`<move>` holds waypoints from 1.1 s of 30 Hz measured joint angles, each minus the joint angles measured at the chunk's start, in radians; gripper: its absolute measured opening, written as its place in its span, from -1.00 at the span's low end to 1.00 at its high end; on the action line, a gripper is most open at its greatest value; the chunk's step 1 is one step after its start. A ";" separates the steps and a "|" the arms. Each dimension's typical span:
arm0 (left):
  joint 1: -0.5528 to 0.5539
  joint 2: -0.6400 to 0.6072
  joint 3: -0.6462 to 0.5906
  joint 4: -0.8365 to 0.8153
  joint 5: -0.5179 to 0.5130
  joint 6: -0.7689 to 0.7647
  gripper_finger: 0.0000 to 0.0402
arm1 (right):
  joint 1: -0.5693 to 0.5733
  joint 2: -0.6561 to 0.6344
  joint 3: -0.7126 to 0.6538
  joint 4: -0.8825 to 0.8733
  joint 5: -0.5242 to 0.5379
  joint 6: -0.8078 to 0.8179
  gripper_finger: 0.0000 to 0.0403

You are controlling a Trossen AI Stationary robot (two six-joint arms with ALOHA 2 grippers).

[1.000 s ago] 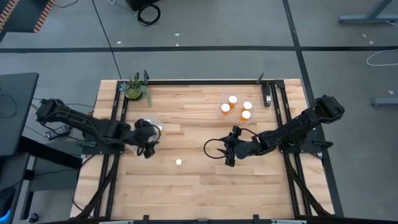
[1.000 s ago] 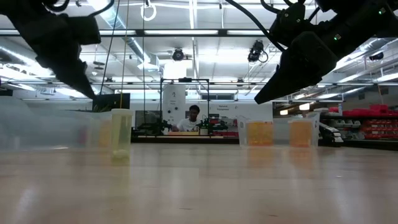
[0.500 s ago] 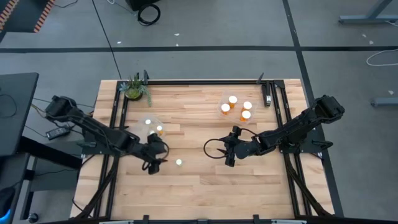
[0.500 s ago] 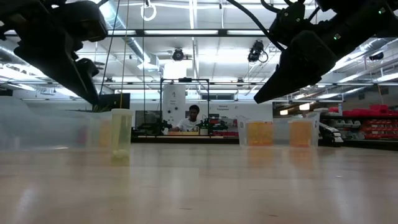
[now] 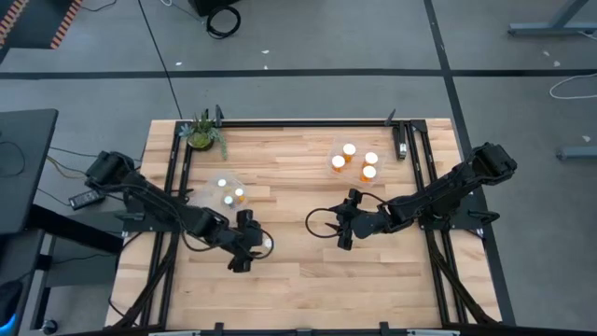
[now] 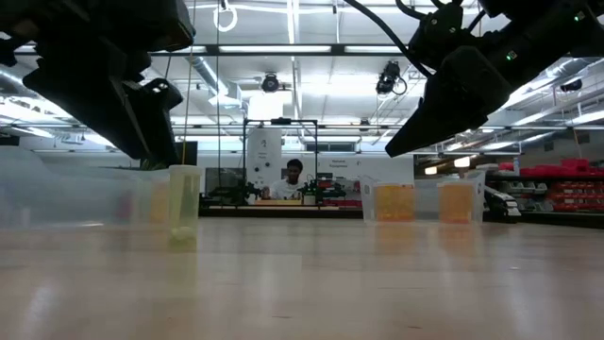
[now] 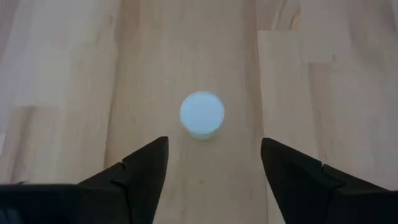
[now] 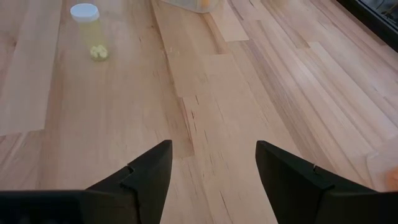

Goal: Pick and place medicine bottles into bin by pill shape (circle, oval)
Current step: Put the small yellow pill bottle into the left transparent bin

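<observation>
Fingers (image 7: 146, 171) of the left gripper (image 5: 248, 250) spread wide apart, empty, hanging over one lone medicine bottle (image 7: 202, 116) standing upright on the bench (image 5: 298, 280); white cap seen from straight above, framed between both fingers, not touched yet. Fingers of the right gripper (image 5: 343, 224) also apart and empty, waiting near the middle of the bench, pointing toward the same lone bottle, seen there with a pale yellowish body. Sorting mostly done, judging from how things lie: three white-capped bottles already inside a clear bin (image 5: 227, 193) on the left side, three orange bottles inside another clear bin (image 5: 354, 161) toward the right rear. Only one bottle visible outside the bins, so probably one pick and one placing left; which bin fits it cannot be told, pill shape too small to read. Bench of light wooden planks, smooth, with black rails along the edges and a small green potted plant (image 5: 201, 133) at the rear left corner. Around it grey floor with dark lines and some cables. From bench height, a big workshop hall with bright ceiling lamps, shelves with red boxes on the right, and a person (image 6: 293, 179) sitting far behind.
</observation>
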 joint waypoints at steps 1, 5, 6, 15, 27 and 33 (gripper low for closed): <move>0.002 0.017 0.012 -0.003 0.000 0.010 0.35 | 0.000 0.000 0.000 0.000 0.000 -0.001 0.19; 0.005 0.074 0.058 -0.001 0.000 0.043 0.41 | 0.000 0.000 0.000 0.000 0.000 -0.002 0.19; 0.007 0.089 0.069 -0.002 0.000 0.046 0.41 | 0.000 0.000 0.000 0.000 0.000 -0.001 0.19; 0.035 0.165 0.117 0.000 -0.001 0.102 0.32 | 0.000 0.000 0.000 0.000 0.000 0.000 0.19; 0.042 0.168 0.117 -0.006 -0.001 0.085 -0.13 | 0.000 0.000 0.000 0.004 0.000 -0.001 0.19; 0.042 0.167 0.117 -0.007 -0.001 0.065 -0.38 | 0.000 0.000 0.000 0.004 0.000 -0.002 0.19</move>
